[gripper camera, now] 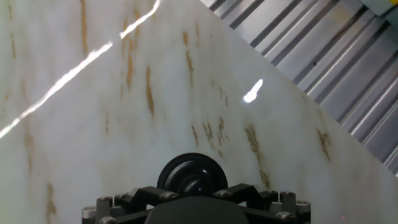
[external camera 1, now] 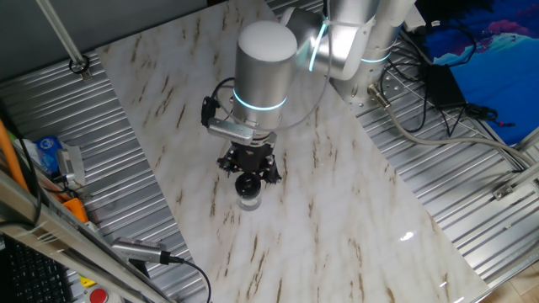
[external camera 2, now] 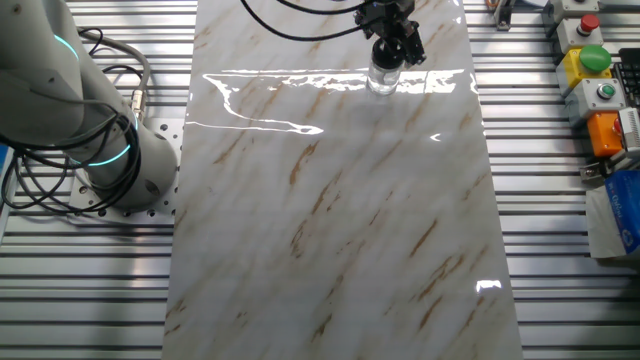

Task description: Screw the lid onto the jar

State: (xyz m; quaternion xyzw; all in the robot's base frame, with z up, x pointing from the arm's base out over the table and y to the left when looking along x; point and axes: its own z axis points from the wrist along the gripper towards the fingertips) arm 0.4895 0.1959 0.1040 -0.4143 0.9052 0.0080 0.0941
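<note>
The small clear glass jar [external camera 1: 249,200] stands upright on the marble table, with the round black lid [external camera 1: 248,183] on its mouth. It also shows in the other fixed view [external camera 2: 383,80] near the far edge. My gripper [external camera 1: 249,172] hangs straight over the lid, its black fingers down at both sides of it. In the hand view the lid [gripper camera: 191,175] with its raised centre sits just beyond the gripper body, and its lower half is hidden. The fingertips are open and do not grip the lid.
The marble tabletop [external camera 2: 330,230] is ringed by ribbed metal surrounds [external camera 1: 472,202]. Cables [external camera 1: 421,101] lie at the arm's base. A button box [external camera 2: 595,70] and tools [external camera 1: 59,160] sit off the table's sides.
</note>
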